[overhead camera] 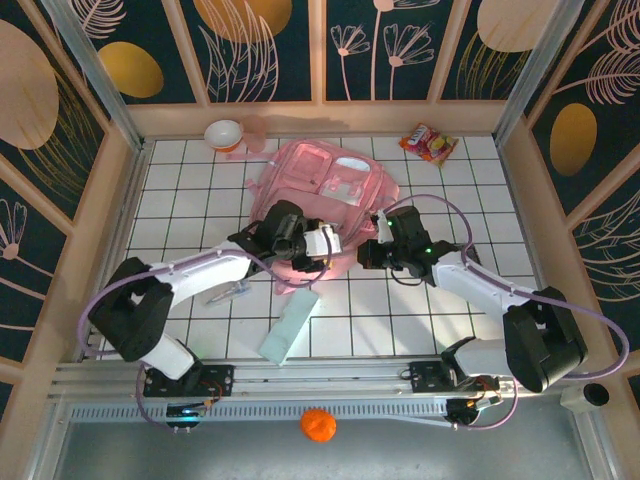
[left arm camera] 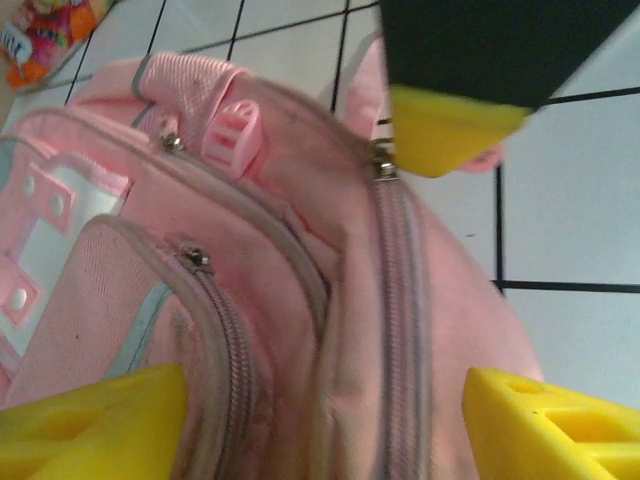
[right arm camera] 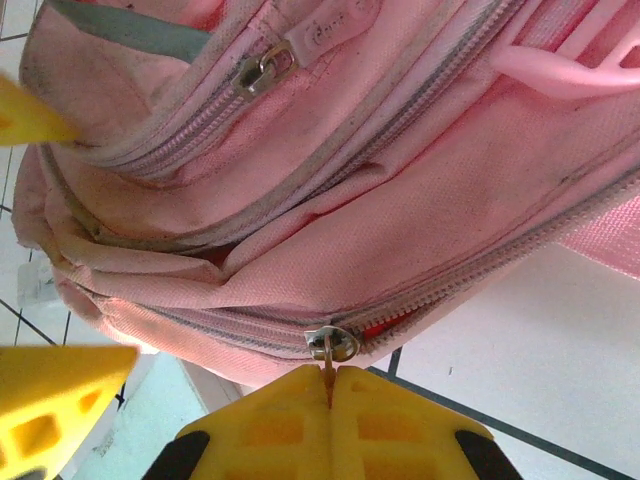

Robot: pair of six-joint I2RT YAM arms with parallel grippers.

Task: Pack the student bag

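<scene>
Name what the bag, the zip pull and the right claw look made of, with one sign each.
The bag looks like matte woven fabric: visible weave, soft folds. The zip pull is probably metal: silvery glint. The right claw seems matte yellow plastic: rigid blocks with moulded hollows.

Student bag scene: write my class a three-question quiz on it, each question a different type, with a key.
1. True or false: the right gripper is shut on a zipper pull of the student bag.
2. The left gripper over the bag is: A) open, B) shut on a strap, C) shut on a cup.
3. Fill in: the bowl stands near the table's far ____ corner.
Key: 1 true; 2 A; 3 left.
</scene>
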